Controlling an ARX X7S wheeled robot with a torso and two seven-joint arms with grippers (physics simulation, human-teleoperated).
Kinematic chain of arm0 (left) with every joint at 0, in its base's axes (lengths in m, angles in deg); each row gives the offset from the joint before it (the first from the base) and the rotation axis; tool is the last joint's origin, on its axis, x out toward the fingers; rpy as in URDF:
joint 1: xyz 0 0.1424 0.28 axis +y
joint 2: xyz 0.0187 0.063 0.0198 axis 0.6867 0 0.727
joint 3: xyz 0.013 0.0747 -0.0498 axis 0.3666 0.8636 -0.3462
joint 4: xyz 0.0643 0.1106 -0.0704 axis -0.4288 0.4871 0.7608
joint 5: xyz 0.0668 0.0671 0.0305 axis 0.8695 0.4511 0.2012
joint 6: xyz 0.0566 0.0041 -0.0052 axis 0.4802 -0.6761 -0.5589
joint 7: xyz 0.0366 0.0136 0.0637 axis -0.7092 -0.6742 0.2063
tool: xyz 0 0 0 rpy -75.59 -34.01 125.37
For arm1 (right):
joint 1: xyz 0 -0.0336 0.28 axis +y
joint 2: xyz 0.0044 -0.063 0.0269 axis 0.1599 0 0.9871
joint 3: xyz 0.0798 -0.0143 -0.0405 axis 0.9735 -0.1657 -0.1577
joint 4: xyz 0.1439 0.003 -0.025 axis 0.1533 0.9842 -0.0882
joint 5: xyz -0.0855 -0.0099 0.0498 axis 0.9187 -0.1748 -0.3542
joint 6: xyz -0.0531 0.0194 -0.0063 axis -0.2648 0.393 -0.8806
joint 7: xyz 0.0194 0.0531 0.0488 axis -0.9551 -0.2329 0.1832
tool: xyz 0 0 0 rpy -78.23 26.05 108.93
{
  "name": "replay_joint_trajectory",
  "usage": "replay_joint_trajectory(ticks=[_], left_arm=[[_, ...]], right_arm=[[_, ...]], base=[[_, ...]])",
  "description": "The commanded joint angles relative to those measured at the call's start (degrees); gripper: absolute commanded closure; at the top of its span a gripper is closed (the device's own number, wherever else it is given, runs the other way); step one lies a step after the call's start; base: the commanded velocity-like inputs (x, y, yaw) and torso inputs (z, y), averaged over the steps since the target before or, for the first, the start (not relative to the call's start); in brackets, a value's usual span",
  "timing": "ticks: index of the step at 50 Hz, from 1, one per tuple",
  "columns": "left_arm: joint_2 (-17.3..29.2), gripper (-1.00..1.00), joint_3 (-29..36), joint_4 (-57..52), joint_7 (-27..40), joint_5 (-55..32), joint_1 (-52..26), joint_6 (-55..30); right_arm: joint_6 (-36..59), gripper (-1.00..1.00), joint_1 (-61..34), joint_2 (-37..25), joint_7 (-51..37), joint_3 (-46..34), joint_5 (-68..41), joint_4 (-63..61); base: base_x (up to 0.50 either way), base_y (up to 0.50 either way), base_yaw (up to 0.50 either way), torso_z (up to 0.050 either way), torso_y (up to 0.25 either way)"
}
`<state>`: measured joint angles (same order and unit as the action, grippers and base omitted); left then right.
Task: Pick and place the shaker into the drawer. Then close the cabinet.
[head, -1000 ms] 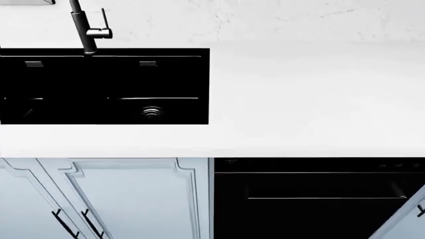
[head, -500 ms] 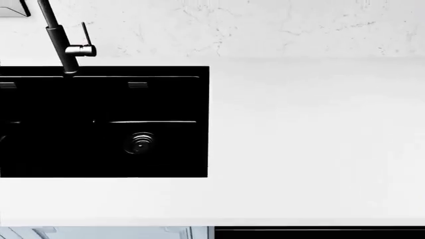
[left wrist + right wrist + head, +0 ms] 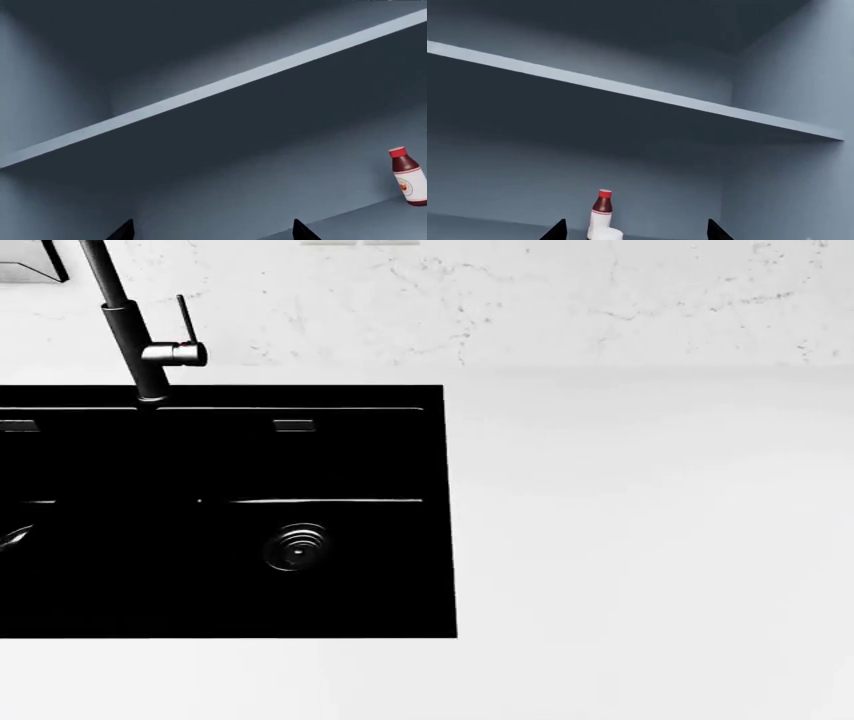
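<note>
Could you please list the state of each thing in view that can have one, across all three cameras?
Left gripper: open, holding nothing.
Right gripper: open, holding nothing.
Red-capped sauce bottle: upright, cap on, inside the cabinet.
Small white container: beside the bottle, mostly cut off.
Faucet: no water running.
Sink: dark, contents unclear.

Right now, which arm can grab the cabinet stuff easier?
Probably the right: the bottle and a small white thing, maybe the shaker, sit between the open right pincer's tips. From the left pincer, the bottle is far off to one side.
</note>
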<state>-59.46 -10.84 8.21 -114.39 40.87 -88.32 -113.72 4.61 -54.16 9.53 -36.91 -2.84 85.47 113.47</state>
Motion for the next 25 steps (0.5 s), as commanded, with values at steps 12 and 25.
replay_joint_trajectory(ticks=[12,25], left_arm=[[-0.06,-1.0,-0.47,-0.05,0.14,0.1,-0.04,-0.19],[0.08,-1.0,-1.02,-0.1,0.05,0.45,-0.04,-0.35]], right_arm=[[1.07,-1.0,-0.04,-0.01,1.6,-0.73,0.74,-1.51],[0.5,-1.0,-0.04,-0.01,0.45,-0.51,-0.18,-2.43]], base=[[0.42,0.0,0.0,0.0,0.0],[0.13,0.0,0.0,0.0,0.001]])
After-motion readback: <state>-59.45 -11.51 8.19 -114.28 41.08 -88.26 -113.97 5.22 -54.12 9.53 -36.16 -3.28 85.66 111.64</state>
